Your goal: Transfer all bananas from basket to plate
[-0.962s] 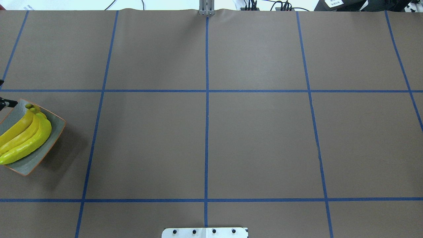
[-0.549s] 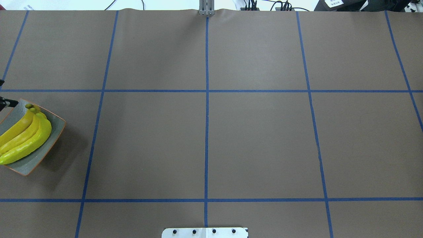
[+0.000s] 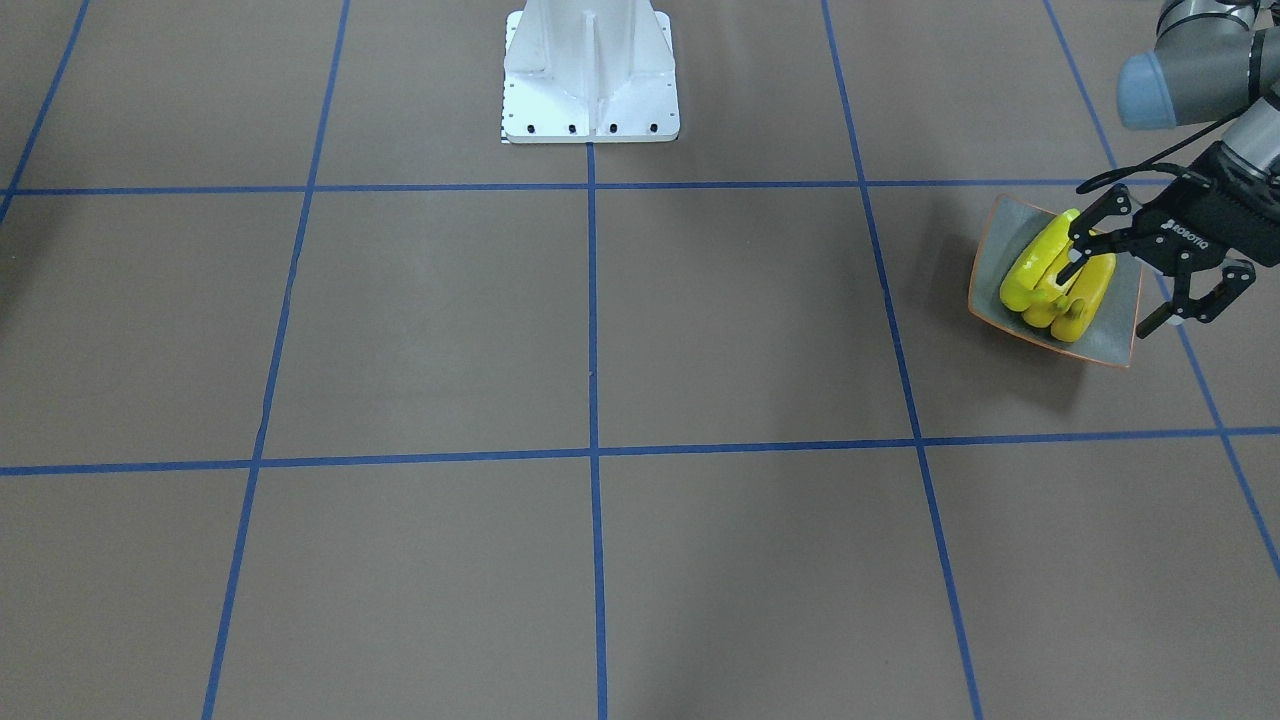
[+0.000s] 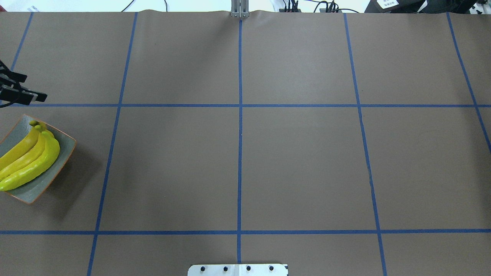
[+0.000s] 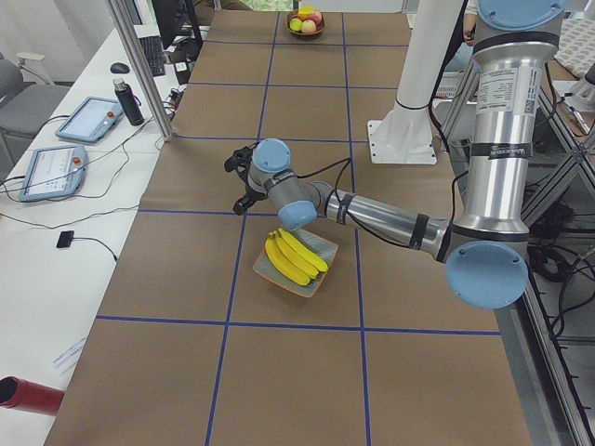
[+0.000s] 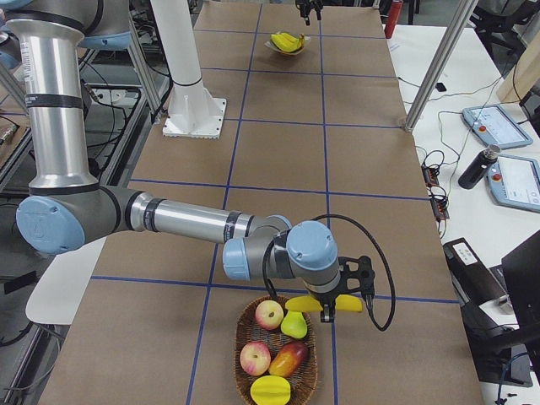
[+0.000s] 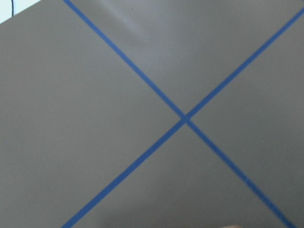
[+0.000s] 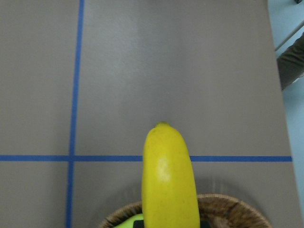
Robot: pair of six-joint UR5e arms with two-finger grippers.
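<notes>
Three yellow bananas (image 4: 30, 157) lie side by side on the grey orange-rimmed plate (image 4: 66, 150) at the table's left edge. They also show in the front view (image 3: 1045, 280) on the plate (image 3: 1115, 325). My left gripper (image 3: 1112, 295) is open and empty, raised just beyond the plate's far side; the overhead view shows it (image 4: 23, 92) too. At the table's other end my right gripper (image 6: 346, 299) is shut on a fourth banana (image 6: 304, 304) and holds it level just above the wicker basket (image 6: 242, 337). The right wrist view shows that banana (image 8: 168, 185) over the basket rim (image 8: 223, 204).
The basket holds apples (image 6: 270, 315), a pear and other fruit. The white robot base (image 3: 590, 80) stands at the middle of the robot's table edge. A metal post (image 5: 139, 65) and tablets stand at the operators' side. The left wrist view shows only brown table and blue tape.
My left gripper has pulled back from the plate's far corner, moving toward the far side of the table. The three bananas and the plate have not moved.
</notes>
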